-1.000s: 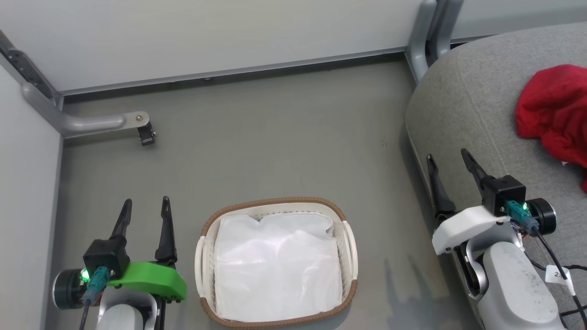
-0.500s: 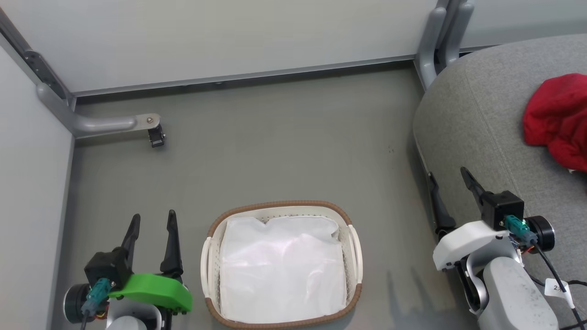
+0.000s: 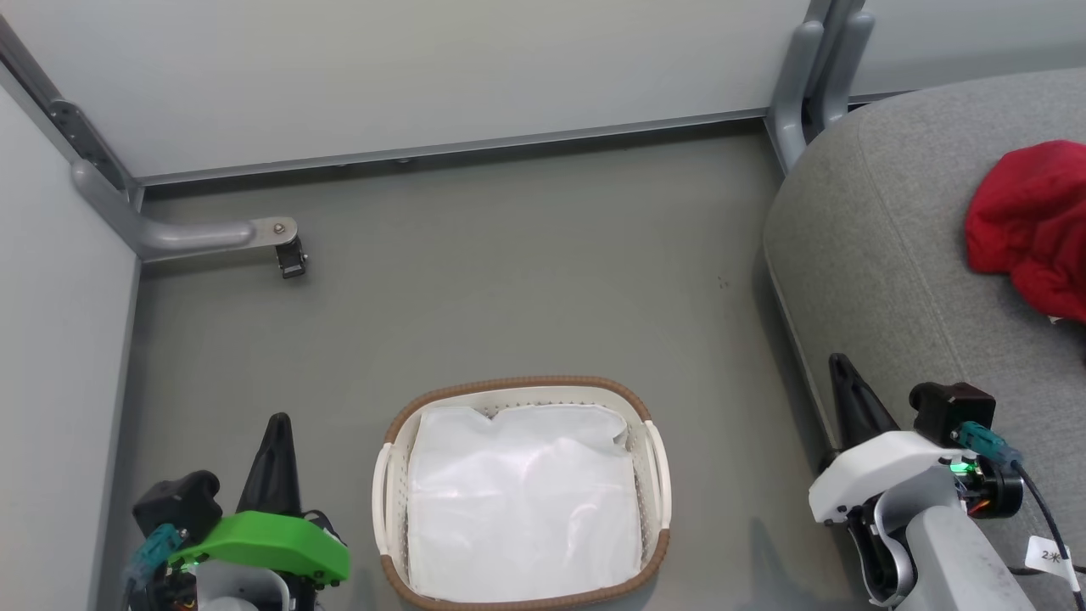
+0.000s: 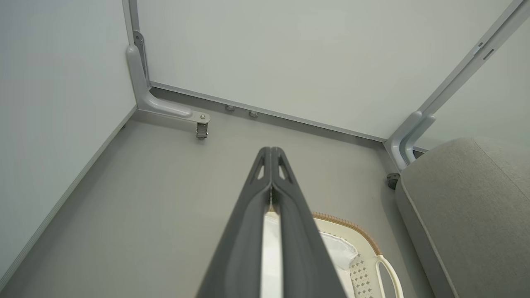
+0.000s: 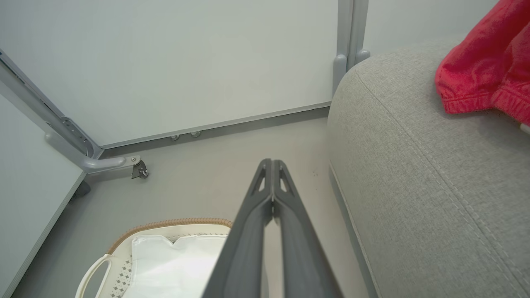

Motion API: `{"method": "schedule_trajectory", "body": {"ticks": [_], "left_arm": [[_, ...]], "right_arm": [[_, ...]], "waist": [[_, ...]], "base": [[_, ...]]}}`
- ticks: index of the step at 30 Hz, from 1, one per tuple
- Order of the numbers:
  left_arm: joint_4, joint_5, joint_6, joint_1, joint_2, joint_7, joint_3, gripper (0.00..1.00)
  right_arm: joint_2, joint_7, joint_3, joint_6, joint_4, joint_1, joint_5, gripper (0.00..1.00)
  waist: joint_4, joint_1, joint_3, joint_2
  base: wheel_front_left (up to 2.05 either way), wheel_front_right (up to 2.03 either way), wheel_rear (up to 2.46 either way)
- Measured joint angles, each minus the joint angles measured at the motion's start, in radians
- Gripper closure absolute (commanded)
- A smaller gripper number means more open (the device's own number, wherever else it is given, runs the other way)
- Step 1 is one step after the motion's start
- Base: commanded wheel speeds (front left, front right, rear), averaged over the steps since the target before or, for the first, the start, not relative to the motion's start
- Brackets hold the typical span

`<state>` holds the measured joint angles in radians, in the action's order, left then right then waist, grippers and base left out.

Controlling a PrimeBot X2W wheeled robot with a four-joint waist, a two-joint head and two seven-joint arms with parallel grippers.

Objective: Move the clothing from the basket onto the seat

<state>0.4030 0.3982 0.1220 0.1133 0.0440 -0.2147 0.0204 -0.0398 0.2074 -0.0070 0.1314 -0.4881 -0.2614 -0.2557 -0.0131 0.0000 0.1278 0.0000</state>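
Observation:
The red clothing [image 3: 1031,225] lies bunched on the grey seat [image 3: 882,255] at the right, and shows again in the right wrist view as clothing [image 5: 484,70] on the seat [image 5: 414,165]. The white basket [image 3: 653,454] with its brown rim stands on the floor, holding just its white liner [image 3: 522,496]. My left gripper [image 3: 277,422] is shut and empty left of the basket; its tips meet in the left wrist view, left gripper [image 4: 271,150]. My right gripper [image 3: 840,363] is shut and empty at the seat's left edge, right gripper [image 5: 272,162].
Pale partition walls close the back and left. A grey bracket foot with a small caster [image 3: 291,257] sits on the floor at the back left. A grey post [image 3: 806,76] rises beside the seat's back corner. Grey floor [image 3: 509,280] lies beyond the basket.
Both grippers have gone from open to shut and drawn back toward the bottom edge. The camera shifted slightly between the earliest frame and now. The clothing stays on the seat.

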Motion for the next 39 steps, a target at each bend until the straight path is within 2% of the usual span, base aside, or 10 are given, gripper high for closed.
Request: {"method": "schedule_trajectory", "body": {"ticks": [20,39], "left_arm": [[-0.041,0.318,0.001,0.0,0.0,0.083,-0.035,1.0],[-0.073,0.559,0.001,0.0,0.0,0.151,-0.06,1.0]], "right_arm": [[-0.001,-0.081,-0.022,0.0,0.066,0.045,-0.356,1.0],[-0.002,-0.146,-0.046,0.0,0.114,0.068,-0.625,1.0]], "waist": [[0.002,0.0,-0.021,0.0],[0.004,0.0,-0.042,0.0]], "base": [[0.0,0.0,0.0],[0.0,0.0,0.0]]}}
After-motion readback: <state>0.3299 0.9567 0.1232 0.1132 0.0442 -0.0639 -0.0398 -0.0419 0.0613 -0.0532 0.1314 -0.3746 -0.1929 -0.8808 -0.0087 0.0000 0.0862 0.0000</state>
